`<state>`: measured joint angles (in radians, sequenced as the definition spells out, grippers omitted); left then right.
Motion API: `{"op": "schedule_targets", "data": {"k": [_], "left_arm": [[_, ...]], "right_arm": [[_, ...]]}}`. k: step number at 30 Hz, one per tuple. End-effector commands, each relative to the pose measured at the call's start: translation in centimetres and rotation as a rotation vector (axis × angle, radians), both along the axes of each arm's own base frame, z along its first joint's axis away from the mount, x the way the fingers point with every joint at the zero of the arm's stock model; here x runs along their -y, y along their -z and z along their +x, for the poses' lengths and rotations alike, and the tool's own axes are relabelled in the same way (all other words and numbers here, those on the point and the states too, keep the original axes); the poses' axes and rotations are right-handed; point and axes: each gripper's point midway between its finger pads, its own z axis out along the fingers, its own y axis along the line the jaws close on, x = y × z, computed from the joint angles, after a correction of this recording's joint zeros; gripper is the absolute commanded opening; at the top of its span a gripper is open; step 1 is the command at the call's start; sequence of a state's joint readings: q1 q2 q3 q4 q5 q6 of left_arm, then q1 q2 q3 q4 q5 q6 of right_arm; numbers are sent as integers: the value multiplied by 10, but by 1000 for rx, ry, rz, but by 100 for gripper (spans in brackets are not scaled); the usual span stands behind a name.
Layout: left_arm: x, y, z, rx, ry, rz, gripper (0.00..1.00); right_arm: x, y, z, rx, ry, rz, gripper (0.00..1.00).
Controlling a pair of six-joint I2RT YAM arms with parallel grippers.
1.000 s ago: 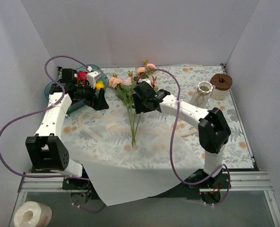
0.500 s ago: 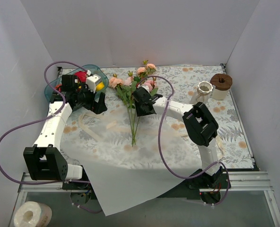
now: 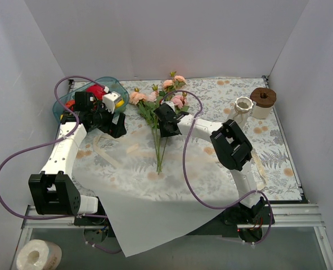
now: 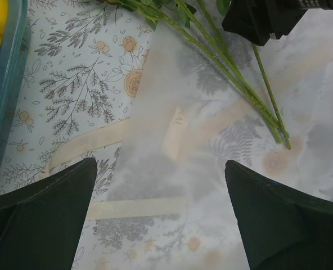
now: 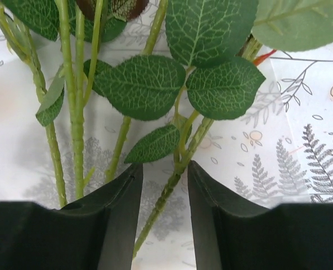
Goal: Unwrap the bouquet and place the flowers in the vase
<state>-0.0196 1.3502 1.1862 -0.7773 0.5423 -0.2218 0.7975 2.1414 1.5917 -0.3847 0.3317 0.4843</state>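
Unwrapped pink roses [image 3: 149, 111] lie flat on the opened paper [image 3: 144, 197], white vase [image 3: 242, 107] upright well apart.

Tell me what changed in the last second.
The right claw sank down onto the flowers, its arm folding in, and its jaws narrowed around one stem without clamping it yet. The left claw shifted only slightly, jaws wide open. The flowers, wrapping paper and vase stayed put.
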Motion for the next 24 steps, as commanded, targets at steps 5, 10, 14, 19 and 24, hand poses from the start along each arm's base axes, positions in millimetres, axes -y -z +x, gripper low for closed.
{"op": "schedule_targets", "data": {"k": [5, 10, 14, 19, 24], "left_arm": [[-6, -13, 3, 47, -9, 35, 96], [-12, -17, 2, 50, -8, 72, 95], [-10, -24, 1, 76, -3, 64, 96], [-10, -28, 3, 80, -3, 66, 96], [-10, -33, 5, 97, -3, 67, 96]], "right_arm": [[7, -1, 31, 46, 69, -20, 45], [12, -3, 46, 50, 85, -30, 50], [18, -2, 49, 42, 89, -70, 27], [29, -39, 43, 97, 114, -32, 1], [42, -106, 35, 218, 124, 39, 1]]}}
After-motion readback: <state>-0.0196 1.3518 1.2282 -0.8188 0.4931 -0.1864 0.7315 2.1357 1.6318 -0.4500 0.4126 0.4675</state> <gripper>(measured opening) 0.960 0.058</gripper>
